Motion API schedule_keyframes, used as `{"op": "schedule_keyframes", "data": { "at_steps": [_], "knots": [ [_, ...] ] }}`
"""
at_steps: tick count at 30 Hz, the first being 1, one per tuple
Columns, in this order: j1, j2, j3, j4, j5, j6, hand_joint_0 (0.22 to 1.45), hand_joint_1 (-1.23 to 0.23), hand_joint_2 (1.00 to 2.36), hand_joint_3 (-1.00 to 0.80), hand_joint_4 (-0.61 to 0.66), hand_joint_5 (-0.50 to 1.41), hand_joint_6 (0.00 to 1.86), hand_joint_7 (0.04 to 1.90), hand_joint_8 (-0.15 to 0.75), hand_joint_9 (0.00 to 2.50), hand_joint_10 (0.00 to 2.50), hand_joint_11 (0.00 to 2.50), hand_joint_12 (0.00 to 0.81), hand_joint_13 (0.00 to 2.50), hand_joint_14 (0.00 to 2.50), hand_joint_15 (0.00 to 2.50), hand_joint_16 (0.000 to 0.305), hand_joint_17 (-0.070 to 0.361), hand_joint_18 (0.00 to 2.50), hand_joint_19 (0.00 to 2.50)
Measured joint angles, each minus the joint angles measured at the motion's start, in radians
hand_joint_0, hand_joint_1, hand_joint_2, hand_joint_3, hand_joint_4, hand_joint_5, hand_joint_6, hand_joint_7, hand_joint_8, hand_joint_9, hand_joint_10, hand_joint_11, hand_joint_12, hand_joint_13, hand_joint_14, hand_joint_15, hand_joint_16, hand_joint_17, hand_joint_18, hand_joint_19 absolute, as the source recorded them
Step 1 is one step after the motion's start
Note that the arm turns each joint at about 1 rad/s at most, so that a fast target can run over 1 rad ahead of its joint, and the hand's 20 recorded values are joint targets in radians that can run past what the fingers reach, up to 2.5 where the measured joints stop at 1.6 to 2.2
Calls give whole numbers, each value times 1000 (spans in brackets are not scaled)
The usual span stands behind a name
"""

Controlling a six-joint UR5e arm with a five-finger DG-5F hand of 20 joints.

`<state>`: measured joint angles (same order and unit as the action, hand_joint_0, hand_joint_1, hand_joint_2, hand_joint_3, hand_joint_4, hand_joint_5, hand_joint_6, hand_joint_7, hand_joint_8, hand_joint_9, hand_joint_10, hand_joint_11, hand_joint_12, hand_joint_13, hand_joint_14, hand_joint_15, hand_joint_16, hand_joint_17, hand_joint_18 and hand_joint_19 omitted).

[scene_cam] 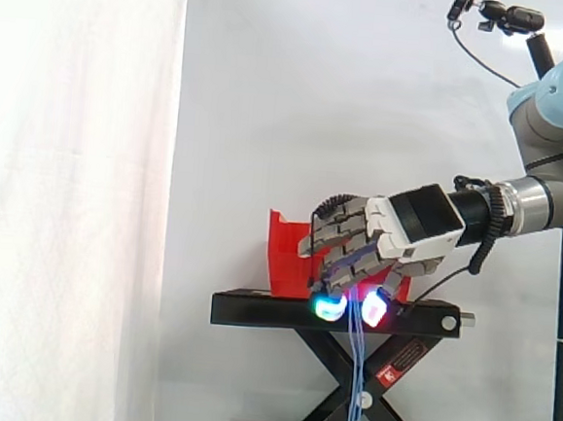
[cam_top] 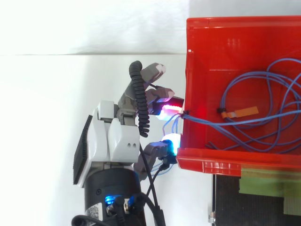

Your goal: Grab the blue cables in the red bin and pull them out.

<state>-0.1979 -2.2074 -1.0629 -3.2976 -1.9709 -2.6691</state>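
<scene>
No text was legible: red/white sticker (scene_cam: pixel 401 360) on the black stand's (scene_cam: pixel 254 311) scissor leg, lower right, had print too small to read, & orange tag (cam_top: pixel 244 112) on blue cables (cam_top: pixel 277 94) in red bin (cam_top: pixel 197 70) showed no readable print.

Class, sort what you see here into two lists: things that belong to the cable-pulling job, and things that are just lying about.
Belongs to the job:
blue cables
red bin
hand, its fingers open on either side of the cables

Just there:
black stand under the bin
white curtain
orange tag inside the bin
</scene>
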Motion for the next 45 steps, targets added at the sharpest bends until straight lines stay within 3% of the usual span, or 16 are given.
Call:
{"op": "schedule_keyframes", "data": {
  "at_steps": [10,16,26,32,45],
  "knots": [
    [-3,0,0,0,0,29,821,-1041,1000,-1000,147,719,2,827,264,849,21,570,362,574,13,320,52,117,501,394],
    [-3,0,0,2,-1,30,817,-1050,1000,-1000,123,568,422,647,258,827,19,585,361,584,13,333,52,117,507,404],
    [-3,0,0,4,-3,29,775,-1065,1000,-1000,112,485,646,560,255,784,21,612,369,585,14,351,54,121,511,408],
    [-3,0,0,5,-5,29,763,-1072,1000,-1000,122,489,687,532,259,800,21,615,372,602,14,363,54,121,526,414],
    [-3,0,0,6,-6,28,763,-1074,1000,-1000,137,531,577,565,263,818,19,604,376,625,14,368,53,120,554,436]
  ]
}}
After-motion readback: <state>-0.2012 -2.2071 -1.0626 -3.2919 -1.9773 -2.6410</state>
